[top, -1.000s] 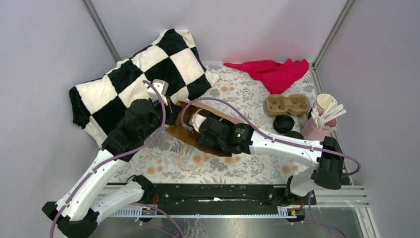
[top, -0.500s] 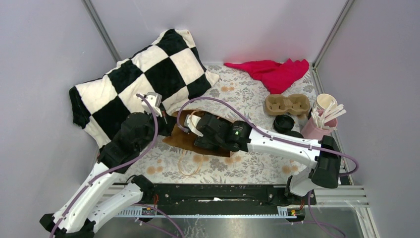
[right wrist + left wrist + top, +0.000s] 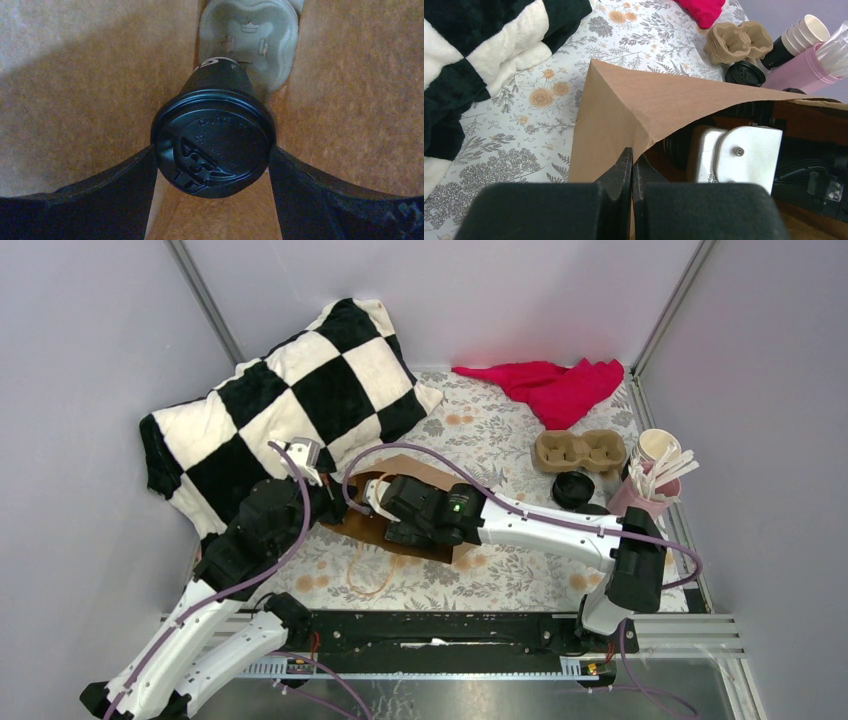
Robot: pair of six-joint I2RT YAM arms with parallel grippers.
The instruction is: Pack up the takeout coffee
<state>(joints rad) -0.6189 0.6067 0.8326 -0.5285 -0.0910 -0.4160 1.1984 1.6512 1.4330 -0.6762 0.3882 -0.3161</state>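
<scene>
The coffee cup point(image 3: 215, 140), black, with its round lid turned to my right wrist camera, is inside the brown paper bag point(image 3: 75, 90). The right tool point(image 3: 212, 152) holds it, one finger touching each side of the lid. Behind the cup I see a pale moulded piece point(image 3: 245, 40) in the bag. The bag stands upright on the flowered surface point(image 3: 480, 420), and the left tool point(image 3: 631, 160) is closed tight on the edge of its mouth. Another black lidded cup point(image 3: 572, 488) stands well apart, near the cardboard carrier point(image 3: 580, 450) and the pink cup point(image 3: 640, 498).
</scene>
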